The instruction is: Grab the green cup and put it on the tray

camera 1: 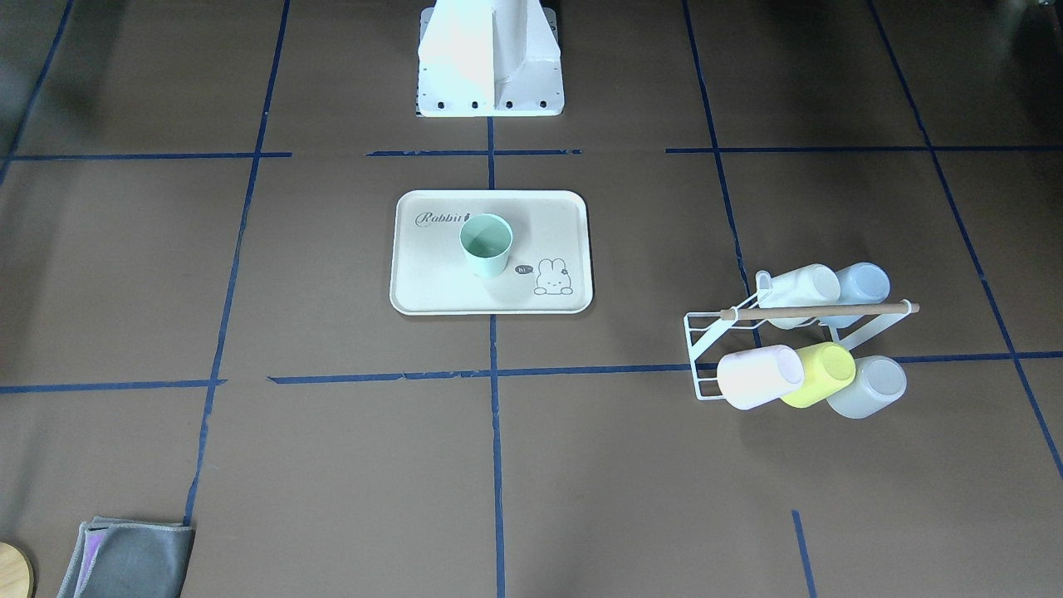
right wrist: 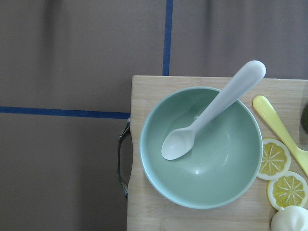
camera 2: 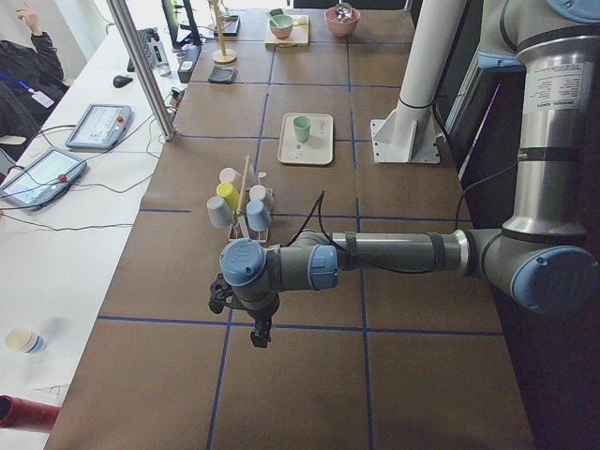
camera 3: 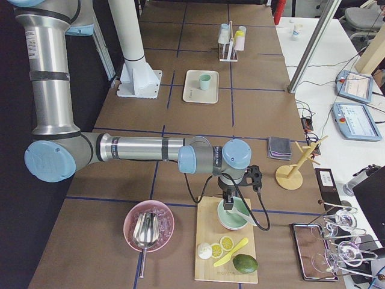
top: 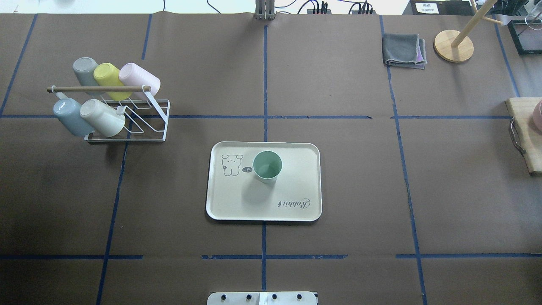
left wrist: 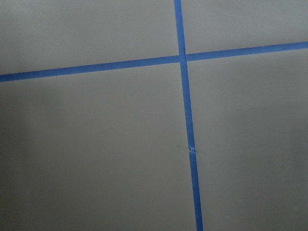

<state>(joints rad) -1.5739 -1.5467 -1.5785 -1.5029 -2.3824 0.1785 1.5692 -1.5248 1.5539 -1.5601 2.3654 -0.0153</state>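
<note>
Overhead exterior: found green cup [top: 267, 166] upright near middle of tray [top: 296, 199].
Could not tell finger spread on left gripper [camera 2: 260, 335] or right gripper [camera 3: 231, 201]; judged tipping possible only from stray arm sweep.

I see the pale mint-green cup [top: 267, 166] standing upright and empty near the middle of the cream, rounded-corner tray [top: 237, 201], between its bunny drawing and "Rabbit" script, the tray flat on my bench [top: 364, 169].

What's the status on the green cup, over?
Left tool and right tool both well away from tray, open or shut unclear. Green cup upright on tray, beside the bunny drawing. Nothing touching the cup.
</note>
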